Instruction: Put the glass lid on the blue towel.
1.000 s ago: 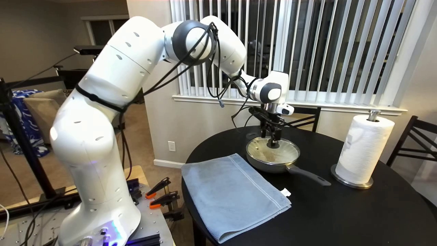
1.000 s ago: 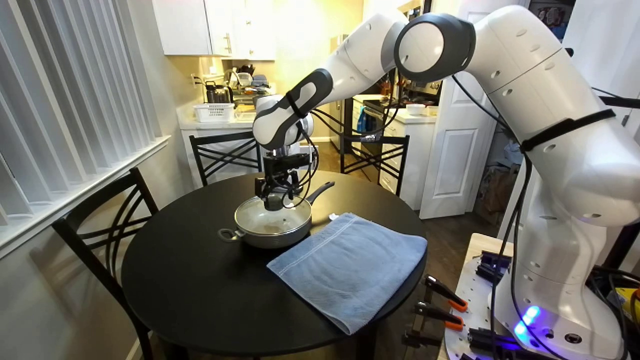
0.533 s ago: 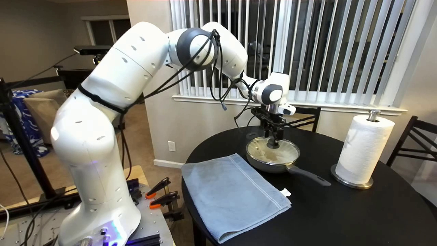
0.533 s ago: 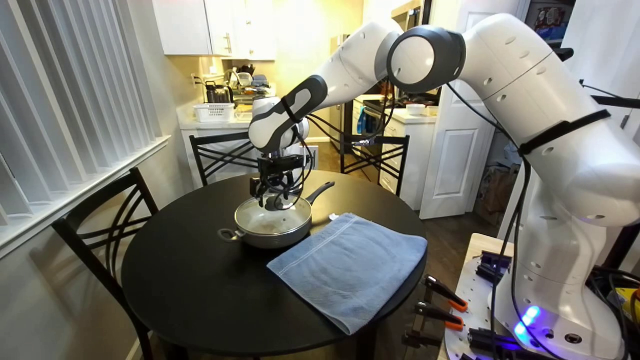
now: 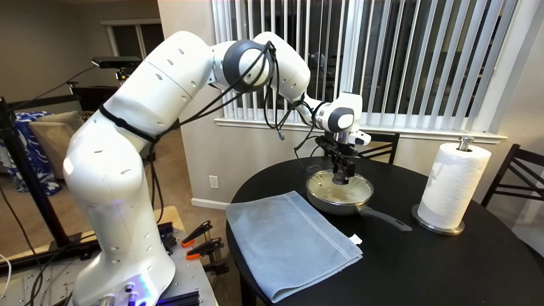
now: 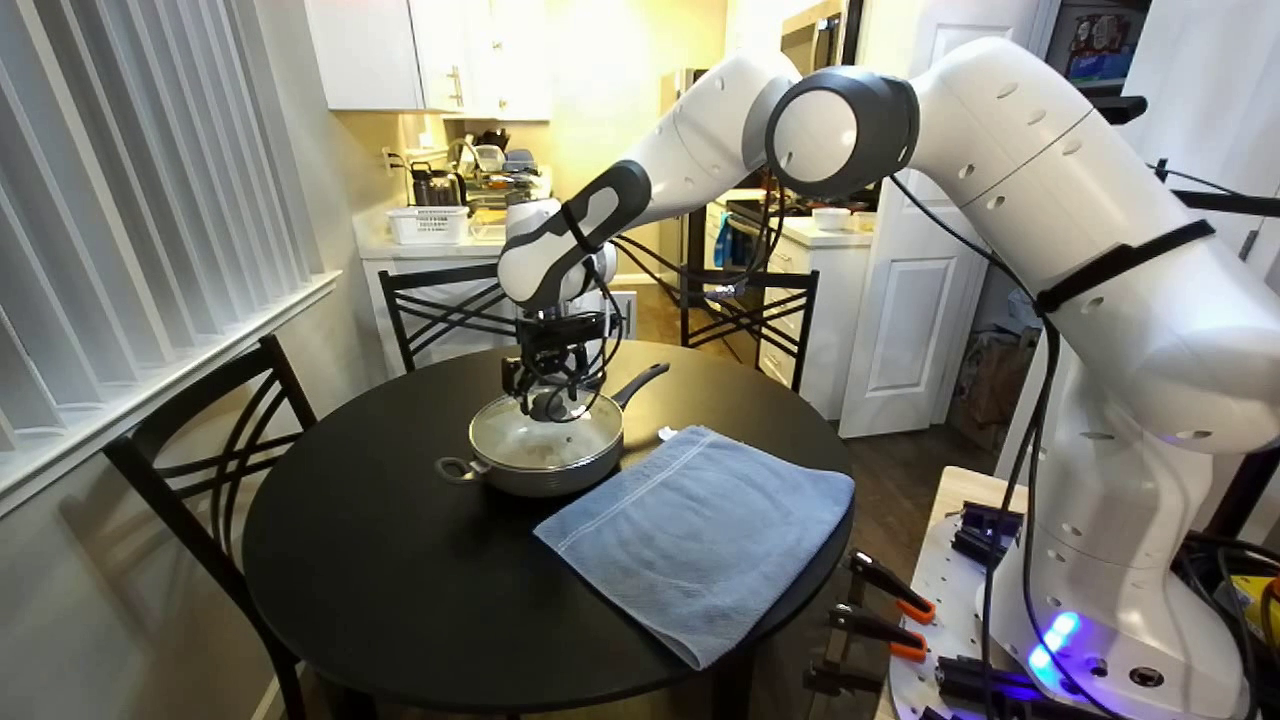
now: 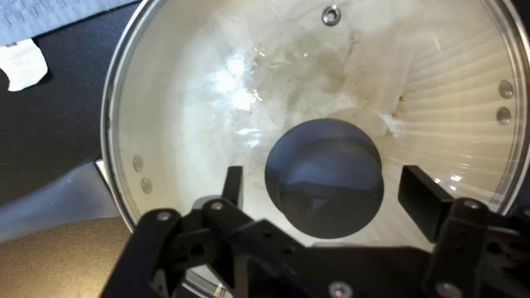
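The glass lid [image 5: 325, 191] sits on the pan, its clear disc and metal rim also showing in an exterior view [image 6: 530, 445] and the wrist view [image 7: 198, 103]. Its dark centre knob [image 7: 325, 178] stands up from the glass. My gripper [image 7: 328, 192] is open, with one finger on each side of the knob and a visible gap to both. In both exterior views the gripper [image 5: 343, 175] [image 6: 535, 405] points down at the knob. The blue towel [image 5: 289, 242] lies flat on the table beside the pan, also in an exterior view [image 6: 700, 540].
The pan [image 5: 333, 208] under the lid has a long handle [image 5: 386, 219] and a small loop handle [image 6: 460, 470]. A paper towel roll [image 5: 454, 187] stands on the black round table [image 6: 400, 600]. Chairs [image 6: 220, 480] surround it; a window with blinds [image 5: 382, 63] is behind.
My arm and gripper have lowered a little, bringing the fingers down around the lid's knob. The lid, pan and towel have not moved.
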Action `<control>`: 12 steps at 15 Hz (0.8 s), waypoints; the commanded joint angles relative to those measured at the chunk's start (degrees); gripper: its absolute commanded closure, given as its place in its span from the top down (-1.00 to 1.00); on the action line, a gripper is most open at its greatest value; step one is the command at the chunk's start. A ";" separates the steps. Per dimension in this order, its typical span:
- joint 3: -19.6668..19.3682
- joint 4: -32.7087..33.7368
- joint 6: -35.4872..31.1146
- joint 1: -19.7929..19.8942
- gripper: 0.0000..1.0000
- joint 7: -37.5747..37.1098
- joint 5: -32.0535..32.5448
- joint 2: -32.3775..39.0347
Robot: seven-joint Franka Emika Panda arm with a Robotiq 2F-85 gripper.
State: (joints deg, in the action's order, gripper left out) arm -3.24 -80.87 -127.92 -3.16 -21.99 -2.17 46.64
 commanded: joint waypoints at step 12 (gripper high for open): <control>-0.61 0.52 0.88 0.02 -0.35 -1.26 -1.52 -0.89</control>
State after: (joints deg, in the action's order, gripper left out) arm -3.44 -80.13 -127.89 -3.09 -22.14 -2.70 46.64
